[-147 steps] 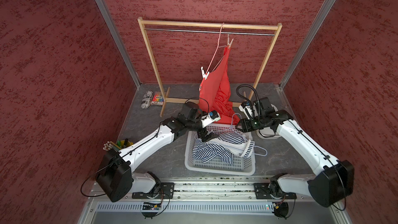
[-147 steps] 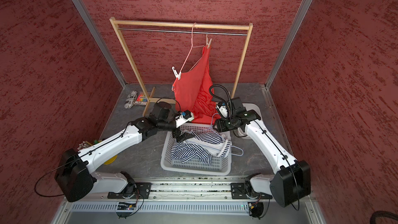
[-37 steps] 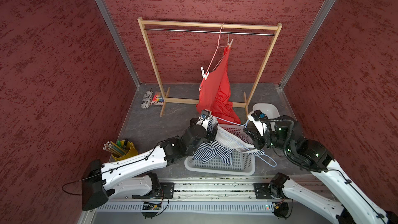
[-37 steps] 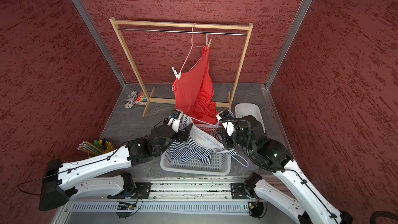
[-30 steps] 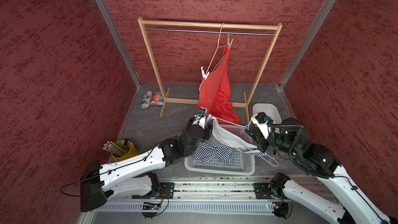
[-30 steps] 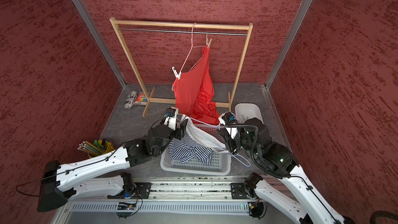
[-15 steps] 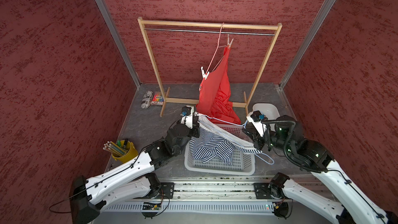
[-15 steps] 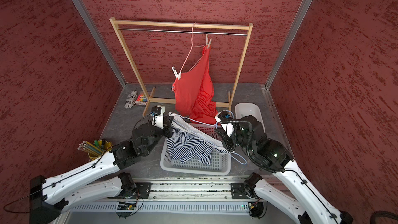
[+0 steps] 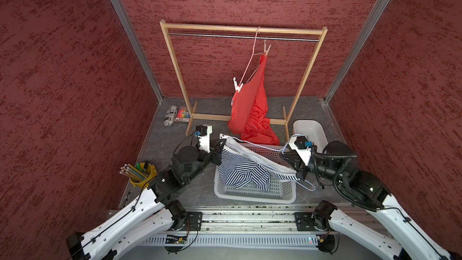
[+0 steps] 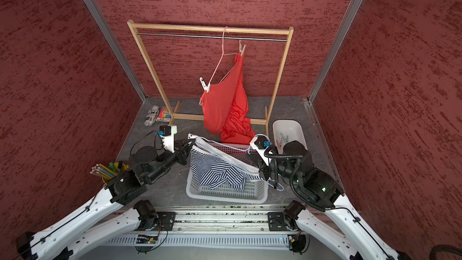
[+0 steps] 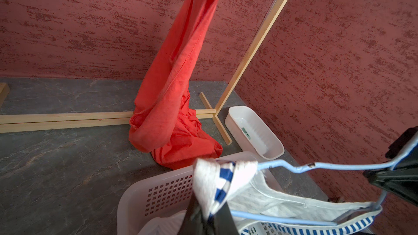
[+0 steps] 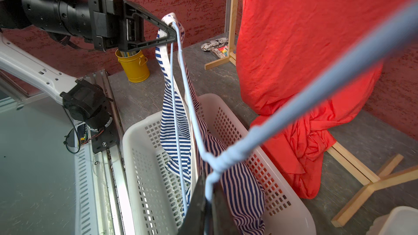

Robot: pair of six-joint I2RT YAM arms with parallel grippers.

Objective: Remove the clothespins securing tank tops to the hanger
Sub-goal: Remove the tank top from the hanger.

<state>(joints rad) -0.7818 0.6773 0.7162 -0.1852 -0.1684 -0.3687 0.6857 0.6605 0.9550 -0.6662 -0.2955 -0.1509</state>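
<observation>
strap of the striped tank top [image 9: 240, 171] is pinched in the left gripper [image 9: 223, 143], we note; right gripper [image 9: 298, 176] clamps the blue hanger [image 12: 316, 87] at its neck.

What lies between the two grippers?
The blue hanger with the striped tank top on it, above the white basket; clearest in the right wrist view.

We see a grey bench [image 9: 160, 151] bearing a white basket [image 9: 250, 197], wooden rack [image 9: 176, 71], white tub [image 9: 310, 131], yellow pencil cup [image 9: 140, 182], marker pack [image 9: 182, 117] beside a patterned pouch [image 9: 170, 118], and the red top [image 9: 257, 131]'s pooled hem.
</observation>
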